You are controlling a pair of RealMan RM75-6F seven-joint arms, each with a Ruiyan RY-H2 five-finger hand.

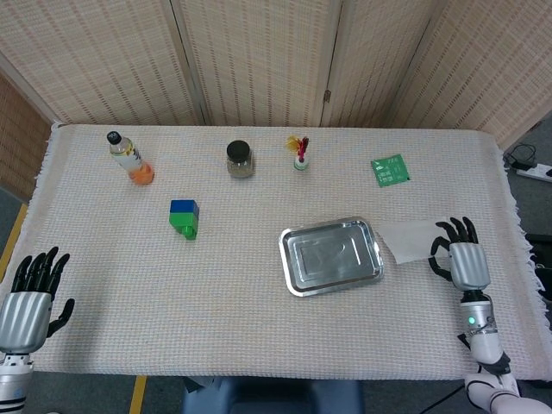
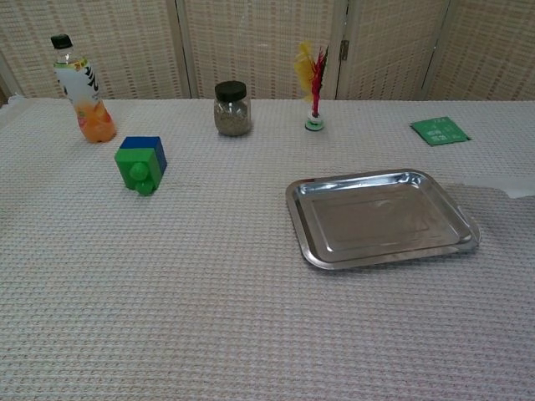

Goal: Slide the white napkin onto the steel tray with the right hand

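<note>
two hands show in the head view, one at each lower corner of the frame. the right hand [image 1: 460, 255] sits at the lower right with its dark fingers [image 1: 448, 231] curled over the right edge of the white napkin [image 1: 410, 239], seemingly gripping that edge. whether the edge is truly pinched or only pressed i cannot tell.

the white napkin is a thin sheet that looks lifted or bunched, tapering to a point toward the lower left, just right of the steel tray [image 1: 332, 255] and not on it. its left corner lies close to the tray's right rim, and whether they touch i cannot tell. in the chest view only a small white sliver of it [image 2: 520, 190] shows at the right edge of the frame, with a faint shadow on the cloth beneath.

the steel tray is a shiny rectangular pan with rounded corners, lying slightly askew right of centre, nothing in it.

the left hand [image 1: 26, 302] rests at the lower left corner, fingers spread and grasping nothing.

farther up the frame are a green packet [image 1: 390, 170] at upper right, a small holder with red and yellow feathers [image 1: 300, 152], a dark-lidded jar [image 1: 240, 159], an orange drink bottle [image 1: 130, 158] at upper left, and a blue and green block [image 1: 184, 217] below it.
</note>
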